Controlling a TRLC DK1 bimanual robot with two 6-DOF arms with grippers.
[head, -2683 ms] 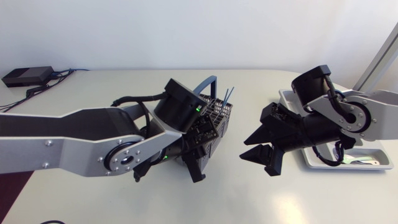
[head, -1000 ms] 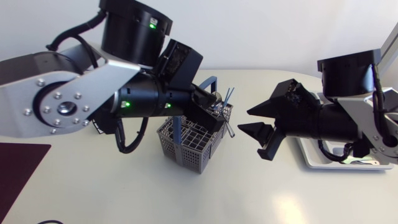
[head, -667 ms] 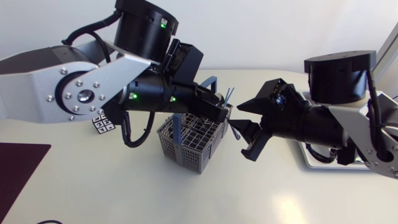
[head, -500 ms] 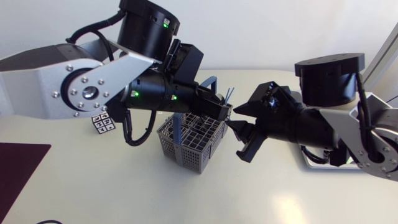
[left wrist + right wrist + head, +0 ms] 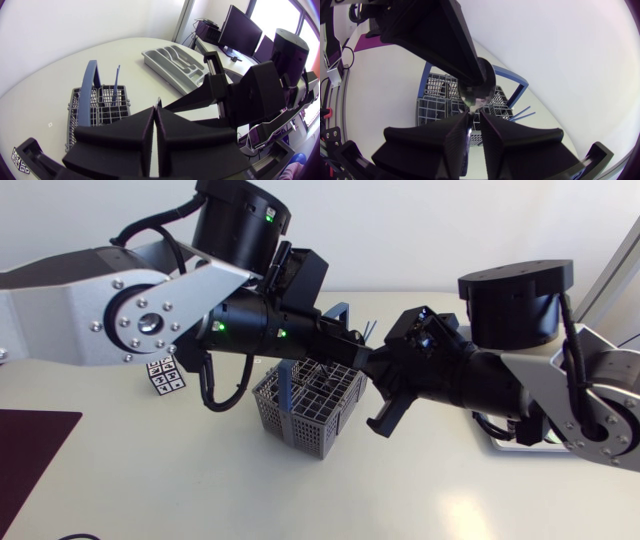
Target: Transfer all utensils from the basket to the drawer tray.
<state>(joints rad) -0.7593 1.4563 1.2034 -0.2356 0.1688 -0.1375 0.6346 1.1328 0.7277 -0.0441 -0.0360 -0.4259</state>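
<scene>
1. Since the left gripper (image 5: pixel 155 120) has its fingers pressed together on the spoon (image 5: pixel 477 87), this reads as a mid-air handover at the centre of the head view, just above the basket (image 5: pixel 292 420).
2. Spoon: the bowl sticks out past the left fingertips, clearest in the right wrist view. The handle end is not visible. It is held clear of the basket rim, probably so the other arm can get at it.
3. Right gripper (image 5: pixel 474 119): fingers slightly spread, tips flanking the spoon right next to the bowl. I can't confirm contact on both sides, so I call it not clamped yet.
4. Why two arms: the left arm (image 5: pixel 120 320) enters at the left edge and sits over the basket. The drawer tray (image 5: pixel 172 56) is at the far right of the head view, mostly behind the right arm (image 5: pixel 560 390). Judging by that, the right arm is the one placed to deliver.
5. Basket, centre of the head view, holds blue sticks (image 5: pixel 116 80) upright in a compartment beside its blue handle (image 5: pixel 92 80). The tray already holds some utensils, but the task looks unfinished.
6. Risk: if the left lets go before the right has a firm pinch, the spoon drops.
</scene>
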